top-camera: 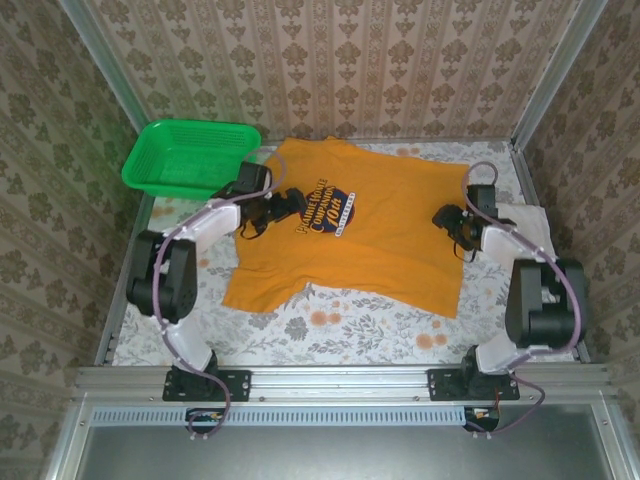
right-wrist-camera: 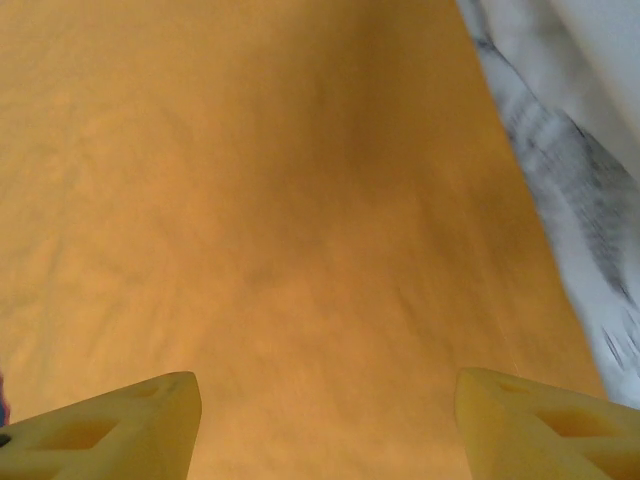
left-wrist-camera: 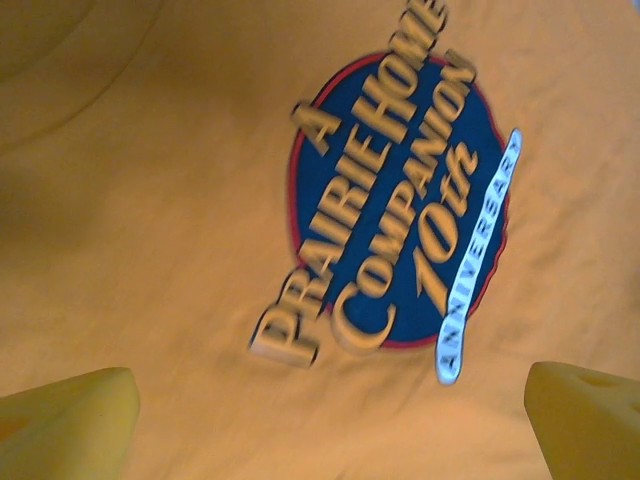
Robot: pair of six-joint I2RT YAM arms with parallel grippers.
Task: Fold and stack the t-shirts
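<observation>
While we hang both arms over the cloth, shirt: mustard-orange t-shirt lies flat mid-table, print up, collar left, hem right; long axis runs left-to-right, a bit skewed.
L arm: left gripper spread wide, holding nothing, over chest print, toward shirt's L side.
R arm: right gripper spread wide, empty, over shirt's R edge.
Nearer arm: each to its own side; we judge a 2-arm fold inward.
Other tee: white t-shirt folded just beside the R edge; overlap unclear.
Obstacle: green basket far L, near the sleeve; prob. clear of the fold.
</observation>
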